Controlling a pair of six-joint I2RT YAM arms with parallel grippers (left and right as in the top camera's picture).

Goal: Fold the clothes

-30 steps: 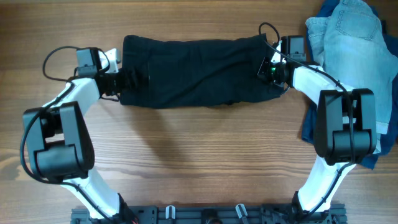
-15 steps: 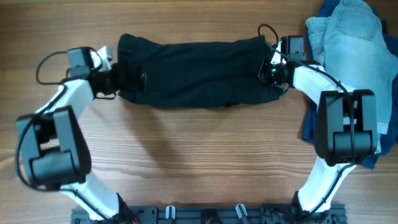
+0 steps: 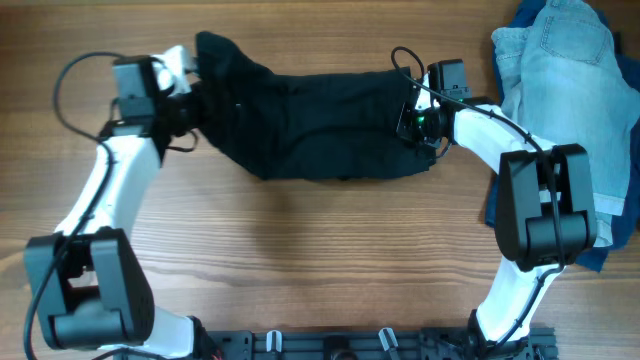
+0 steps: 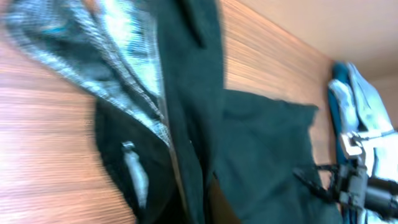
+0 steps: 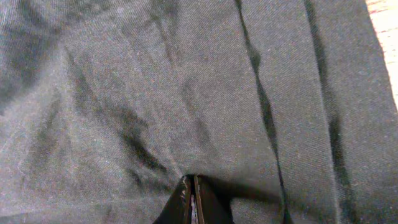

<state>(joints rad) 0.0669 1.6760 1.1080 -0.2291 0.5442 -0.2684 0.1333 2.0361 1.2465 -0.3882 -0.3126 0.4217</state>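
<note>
overhead, the black shorts (image 3: 320, 120) lie across the far middle of the wooden table (image 3: 320, 260), a long dark band running from 9 to 3 o'clock, flat and softly creased over most of its span. its 9 o'clock end is drawn up into a narrow peak toward 11 o'clock, where the left gripper (image 3: 195, 95) meets it. the left arm climbs from its big joint at 7 o'clock in a long white reach, the wrist bent toward 3 o'clock; its fingers are buried in the cloth and closed on that peak. the right arm stands at 4 o'clock, its forearm angled toward 10 o'clock, and the right gripper (image 3: 410, 122) presses on the shorts' 3 o'clock end.

left wrist view, blurred: the shorts (image 4: 261, 162) hang right across the lens, matte black outside, with a pale grey-white lining (image 4: 134, 56) of fine woven grain turned out at 11 o'clock — the fingers themselves cannot be made out here.

right wrist view: a fine twill weave fills the frame, with two straight dark folds running to 6 o'clock; the right gripper (image 5: 191, 198) has its tips pinched together on puckered fabric of the shorts (image 5: 186, 93).

at 2 o'clock overhead sit light-blue denim shorts (image 3: 560, 60), crumpled, over a dark navy cloth (image 3: 598, 256).
</note>
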